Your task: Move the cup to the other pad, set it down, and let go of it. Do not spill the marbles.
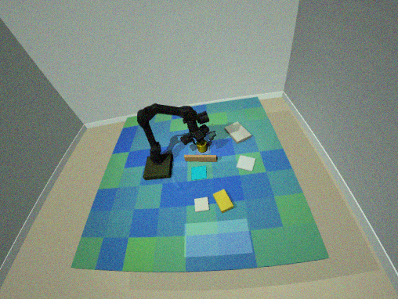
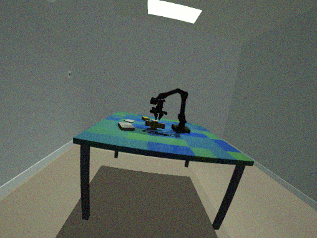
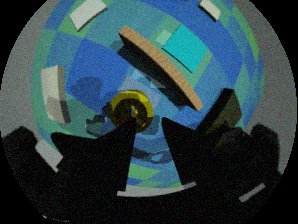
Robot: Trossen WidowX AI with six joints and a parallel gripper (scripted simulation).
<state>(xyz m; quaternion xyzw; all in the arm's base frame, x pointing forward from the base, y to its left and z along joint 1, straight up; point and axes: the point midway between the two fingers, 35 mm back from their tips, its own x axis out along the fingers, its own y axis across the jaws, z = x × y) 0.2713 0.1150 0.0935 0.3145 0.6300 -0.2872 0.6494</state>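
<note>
The gripper (image 3: 143,137) stands partly apart, holding nothing, above the small yellow cup (image 3: 129,110) at frame centre; rigid, light, tippy—grasp its sides, upright.

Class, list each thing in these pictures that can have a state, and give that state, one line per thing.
Black pincer: partly open, holding nothing, just above the cup.
Small yellow cup: upright on the table, not gripped.
Square cyan pad: nothing on it.
Long tan wooden bar: standing on its long edge between the cup and the cyan pad.
Marbles: too small to tell.
</note>
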